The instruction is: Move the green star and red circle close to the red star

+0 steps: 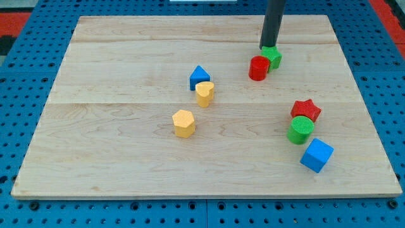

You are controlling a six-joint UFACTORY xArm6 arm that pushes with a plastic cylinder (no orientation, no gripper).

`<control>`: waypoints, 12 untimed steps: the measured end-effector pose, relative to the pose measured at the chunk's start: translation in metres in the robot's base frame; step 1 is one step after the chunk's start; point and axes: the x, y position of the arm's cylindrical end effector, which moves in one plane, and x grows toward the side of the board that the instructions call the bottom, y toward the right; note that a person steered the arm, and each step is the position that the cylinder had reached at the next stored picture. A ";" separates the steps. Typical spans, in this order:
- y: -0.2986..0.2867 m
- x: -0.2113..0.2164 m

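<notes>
The green star [273, 57] lies near the view's top right, touching the red circle [258, 68] just to its lower left. My tip [269, 47] stands at the green star's upper edge, seemingly touching it. The red star [306, 110] lies lower, towards the view's right, well apart from the pair.
A green circle [300, 130] touches the red star from below, and a blue cube [316, 156] sits below that. A blue triangle [199, 77] and a yellow heart [204, 94] sit mid-board, with a yellow hexagon [183, 123] below them. The wooden board [114, 158] rests on blue pegboard.
</notes>
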 end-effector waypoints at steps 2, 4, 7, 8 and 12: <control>0.004 0.055; 0.059 0.074; 0.001 0.082; 0.019 0.102; -0.059 0.092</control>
